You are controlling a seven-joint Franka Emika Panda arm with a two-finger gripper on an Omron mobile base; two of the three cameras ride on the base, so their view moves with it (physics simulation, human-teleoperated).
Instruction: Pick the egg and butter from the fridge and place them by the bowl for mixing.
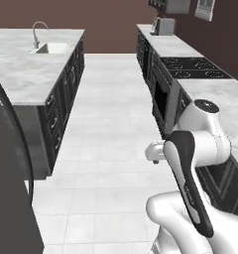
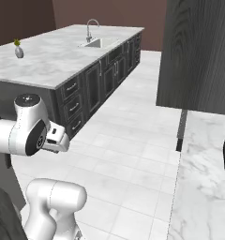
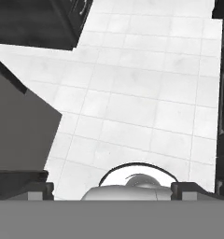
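- The fridge (image 1: 12,198) stands as a dark slab at my left, close beside my base; I cannot see inside it, so egg and butter are hidden.
- My gripper (image 3: 112,190) looks down at the floor (image 3: 132,93), jaws wide apart, holding nothing; it must swing left.

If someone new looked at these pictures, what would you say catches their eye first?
Probably the white arm, folded up in the foreground above the pale tiled floor of the aisle. Next, the long marble-topped island with its sink and curved faucet, with a small potted plant toward its near end. Across the aisle, a black cooktop sits in the counter run.
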